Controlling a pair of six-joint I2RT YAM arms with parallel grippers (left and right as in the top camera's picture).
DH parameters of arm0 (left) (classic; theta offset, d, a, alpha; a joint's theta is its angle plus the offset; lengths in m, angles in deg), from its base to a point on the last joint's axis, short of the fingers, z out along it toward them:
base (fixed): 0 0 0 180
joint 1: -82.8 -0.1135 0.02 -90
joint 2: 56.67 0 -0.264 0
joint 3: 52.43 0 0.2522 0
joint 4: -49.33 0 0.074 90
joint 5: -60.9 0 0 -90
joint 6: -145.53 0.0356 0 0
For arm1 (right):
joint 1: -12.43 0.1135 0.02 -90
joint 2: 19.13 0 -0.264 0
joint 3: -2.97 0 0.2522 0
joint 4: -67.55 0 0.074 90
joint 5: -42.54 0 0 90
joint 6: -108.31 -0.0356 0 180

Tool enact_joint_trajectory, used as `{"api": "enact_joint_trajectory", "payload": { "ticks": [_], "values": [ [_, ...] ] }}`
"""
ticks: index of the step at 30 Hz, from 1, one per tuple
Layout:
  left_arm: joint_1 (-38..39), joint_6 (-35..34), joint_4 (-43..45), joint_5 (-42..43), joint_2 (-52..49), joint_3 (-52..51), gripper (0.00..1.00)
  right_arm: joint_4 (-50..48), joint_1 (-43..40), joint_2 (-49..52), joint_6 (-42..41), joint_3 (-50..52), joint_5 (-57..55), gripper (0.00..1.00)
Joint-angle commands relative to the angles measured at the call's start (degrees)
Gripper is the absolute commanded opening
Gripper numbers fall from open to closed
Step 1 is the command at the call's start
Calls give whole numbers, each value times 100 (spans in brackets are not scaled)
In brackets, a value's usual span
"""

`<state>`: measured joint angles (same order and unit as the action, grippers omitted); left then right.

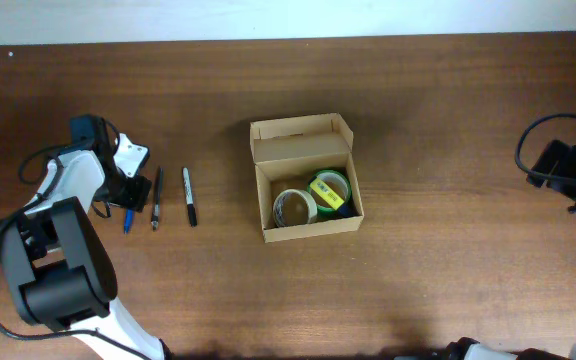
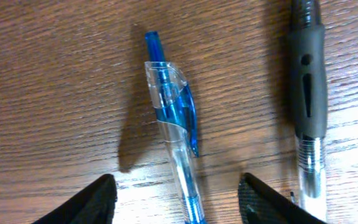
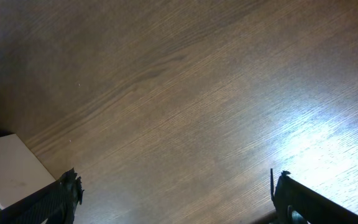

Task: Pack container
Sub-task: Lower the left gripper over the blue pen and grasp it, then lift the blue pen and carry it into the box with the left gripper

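The left fingers [image 2: 95,204] hang apart astride the blue pen [image 2: 173,112], which I reckon needs clamping and carrying to the container [image 1: 313,229]; the right fingers [image 3: 48,205] sit spread, empty.

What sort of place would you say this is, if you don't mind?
Probably an office or lab workbench: a wooden table, pens laid out beside an open cardboard box holding tape rolls, and a plain pale wall behind.

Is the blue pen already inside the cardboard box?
No, the blue pen lies on the table by the open left gripper, well outside the box.
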<state>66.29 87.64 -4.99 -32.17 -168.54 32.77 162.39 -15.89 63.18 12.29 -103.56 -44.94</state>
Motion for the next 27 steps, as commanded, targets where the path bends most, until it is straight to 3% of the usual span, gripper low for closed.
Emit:
{"api": "enact_joint_trajectory", "payload": {
  "ticks": [1, 6, 11, 25, 27],
  "values": [
    [-15, -2, 52, -85, -70, -28, 60, -15, -15, -81, 4, 4, 50, 99],
    [-15, -295, 70, -85, -74, -28, 58, 0, -15, -81, 4, 4, 50, 99],
    [-15, -691, 68, -83, -74, -28, 50, 35, -15, -81, 7, 4, 50, 99],
    [-15, -1178, -63, -59, -428, -129, 49, 118, -15, -81, 4, 4, 52, 99],
    [-15, -1198, -79, 0, -525, -129, 38, 129, -15, -81, 7, 4, 50, 99]
  ]
}}
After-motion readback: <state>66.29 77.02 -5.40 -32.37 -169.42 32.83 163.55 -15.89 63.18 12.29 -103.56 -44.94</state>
